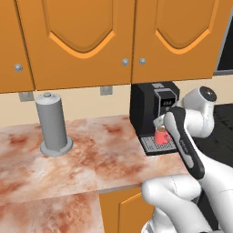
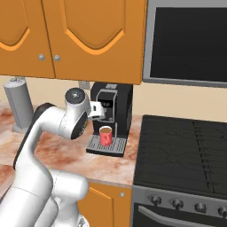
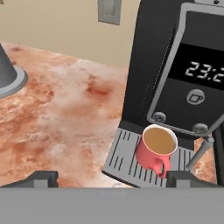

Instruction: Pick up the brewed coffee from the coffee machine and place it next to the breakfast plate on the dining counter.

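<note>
The desk point(image 1: 91, 159) is a reddish-brown marbled stone top that fills the lower left of the left base view, with orange cabinet fronts point(image 1: 123, 209) below it and orange wall cupboards point(image 1: 82, 41) with small round knobs across the top of the frame. A cream wall with grey outlets point(image 1: 106, 90) runs between them. A grey cylindrical holder point(image 1: 52, 125) on a round foot stands upright at middle left. In the right base view a black stove point(image 2: 181, 150) with knobs takes up the lower right, touching the desk's edge, and a dark panel point(image 2: 188, 40) hangs above it.

The coffee machine point(image 1: 152, 116) stands at the desk's back, right of centre. The brewed coffee point(image 3: 156, 148) sits upright on its grated drip tray point(image 3: 124, 159), under the lit display point(image 3: 203, 70), its handle turned toward the bottom of the hand view.

The pincer point(image 3: 111, 179) hovers just before the tray with its tips point(image 3: 41, 178) wide apart, holding nothing.
</note>
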You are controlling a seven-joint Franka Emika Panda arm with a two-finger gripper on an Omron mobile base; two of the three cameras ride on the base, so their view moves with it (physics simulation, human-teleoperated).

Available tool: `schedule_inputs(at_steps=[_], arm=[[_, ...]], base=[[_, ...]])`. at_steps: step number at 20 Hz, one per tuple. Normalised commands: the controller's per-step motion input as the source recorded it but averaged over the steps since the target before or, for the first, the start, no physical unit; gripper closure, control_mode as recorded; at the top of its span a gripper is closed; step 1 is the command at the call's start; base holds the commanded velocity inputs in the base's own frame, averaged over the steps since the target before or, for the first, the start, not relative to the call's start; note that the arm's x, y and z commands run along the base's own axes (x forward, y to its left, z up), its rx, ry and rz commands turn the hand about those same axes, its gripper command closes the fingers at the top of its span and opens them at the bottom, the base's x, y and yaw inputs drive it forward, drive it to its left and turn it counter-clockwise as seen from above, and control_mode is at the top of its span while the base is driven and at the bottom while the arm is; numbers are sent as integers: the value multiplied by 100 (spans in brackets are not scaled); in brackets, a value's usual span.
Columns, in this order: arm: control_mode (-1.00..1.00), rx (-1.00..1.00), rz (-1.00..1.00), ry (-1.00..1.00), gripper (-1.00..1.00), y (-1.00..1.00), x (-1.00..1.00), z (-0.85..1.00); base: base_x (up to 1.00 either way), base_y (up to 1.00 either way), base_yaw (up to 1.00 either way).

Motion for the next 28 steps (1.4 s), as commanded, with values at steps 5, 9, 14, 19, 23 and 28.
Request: schedule_inputs(at_steps=[5, 9, 14, 19, 23, 28], arm=[[-100, 0, 15, 0, -100, -44, -8, -15], [-100, 2, 13, 0, -100, -59, -9, -16], [-100, 5, 21, -3, -100, -51, 0, -24], [-100, 10, 23, -10, -100, -21, 0, -40], [-100, 21, 19, -14, -100, 0, 0, -24], [-100, 25, 11, -9, -100, 0, 1, -7]], base=[[0, 0, 0], [0, 0, 0], [0, 0, 0], [0, 0, 0], [0, 0, 0], [0, 0, 0]])
